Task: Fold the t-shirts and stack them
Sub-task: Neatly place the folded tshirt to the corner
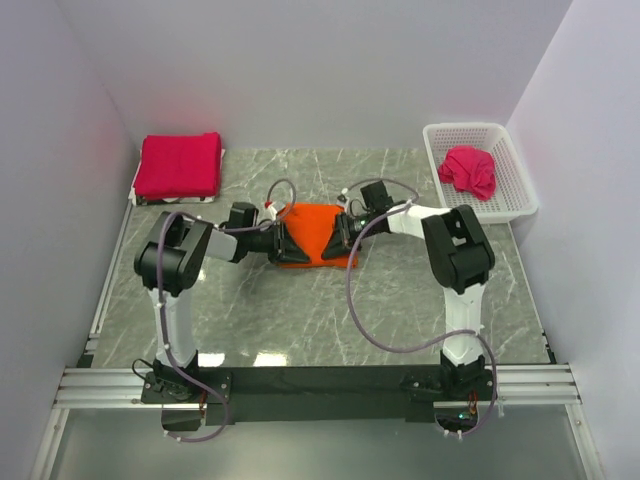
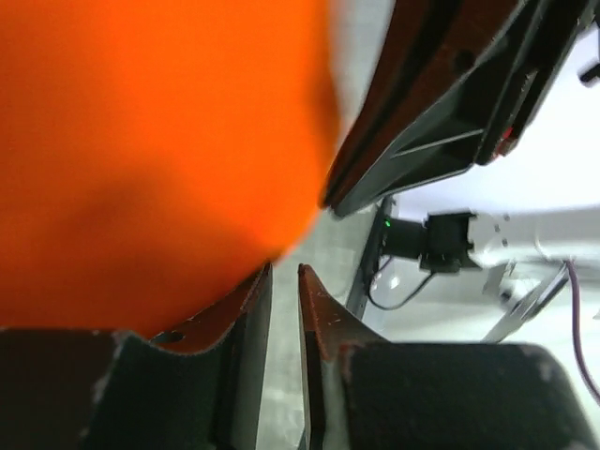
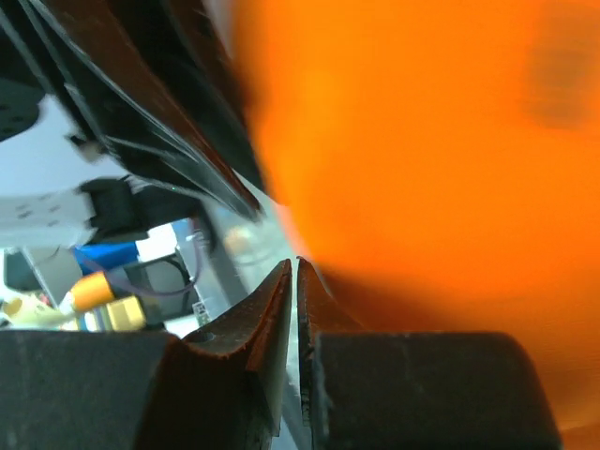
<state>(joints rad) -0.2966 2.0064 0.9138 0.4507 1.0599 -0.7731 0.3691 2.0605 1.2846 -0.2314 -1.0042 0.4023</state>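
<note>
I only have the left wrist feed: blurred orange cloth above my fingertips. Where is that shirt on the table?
Observer: The orange t-shirt lies folded mid-table, with the left gripper and the right gripper at its opposite sides.
Operator: Is a stack started?
Observer: Yes, folded crimson-pink t-shirts sit at the far left corner.
Operator: Anything unfolded?
Observer: One crumpled crimson-pink t-shirt lies in the white basket at the far right.

Orange t-shirt (image 1: 308, 243), crimson-pink t-shirts (image 1: 180, 166), white lattice basket (image 1: 522, 203)
</note>
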